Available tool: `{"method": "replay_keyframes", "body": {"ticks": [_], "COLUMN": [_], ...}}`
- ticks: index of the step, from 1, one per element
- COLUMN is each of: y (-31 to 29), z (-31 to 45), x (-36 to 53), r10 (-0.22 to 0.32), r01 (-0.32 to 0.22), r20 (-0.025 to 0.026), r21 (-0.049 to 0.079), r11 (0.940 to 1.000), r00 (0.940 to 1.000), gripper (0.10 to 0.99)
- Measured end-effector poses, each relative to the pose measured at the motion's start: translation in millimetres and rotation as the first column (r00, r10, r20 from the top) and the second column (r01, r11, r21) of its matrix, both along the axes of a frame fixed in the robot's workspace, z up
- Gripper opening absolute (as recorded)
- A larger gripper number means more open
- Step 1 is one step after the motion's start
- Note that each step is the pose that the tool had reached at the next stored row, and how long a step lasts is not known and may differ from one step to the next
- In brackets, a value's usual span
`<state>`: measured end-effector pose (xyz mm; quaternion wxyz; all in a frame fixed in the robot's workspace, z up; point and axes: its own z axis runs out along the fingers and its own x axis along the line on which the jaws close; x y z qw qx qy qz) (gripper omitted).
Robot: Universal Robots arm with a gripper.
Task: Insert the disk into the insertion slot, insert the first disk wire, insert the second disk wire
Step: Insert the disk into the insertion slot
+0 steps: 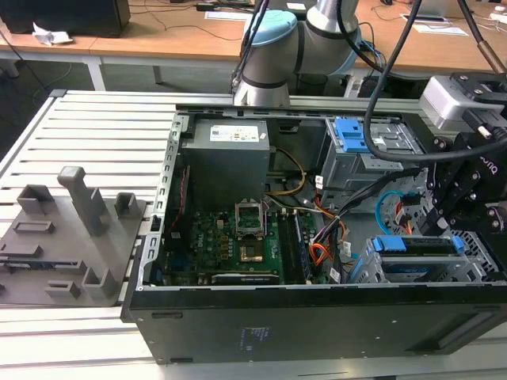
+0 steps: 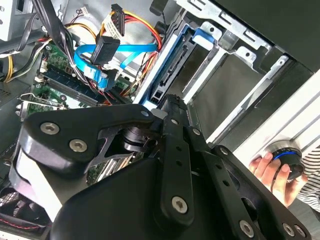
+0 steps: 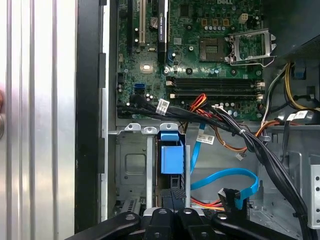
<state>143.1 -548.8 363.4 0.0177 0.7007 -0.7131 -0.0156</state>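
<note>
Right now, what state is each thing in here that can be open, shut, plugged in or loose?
computer case: open, side panel off.
disk: sitting in the insertion slot.
second disk wire: curved in a loop, its dark plug hanging loose and unplugged.
processor socket: cover frame swung open.

Your slatted aluminium table (image 1: 103,134) stands in front of wooden desks (image 1: 158,39) on white legs (image 1: 96,75), with dark floor (image 1: 36,99) beneath them.
</note>
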Motion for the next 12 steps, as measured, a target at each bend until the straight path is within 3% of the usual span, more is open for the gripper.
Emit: {"method": "replay_keyframes", "body": {"ticks": [7, 12], "y": [0.0, 0.0], "z": [-6.7, -6.9], "x": [2.4, 2.7], "r10": [0.000, 0.000], "r01": [0.000, 0.000], "r20": [0.0000, 0.0000], "r21": [0.000, 0.000], "r11": [1.0000, 1.0000], "r00": [1.0000, 1.0000], "gripper": [0.106, 0.106]}}
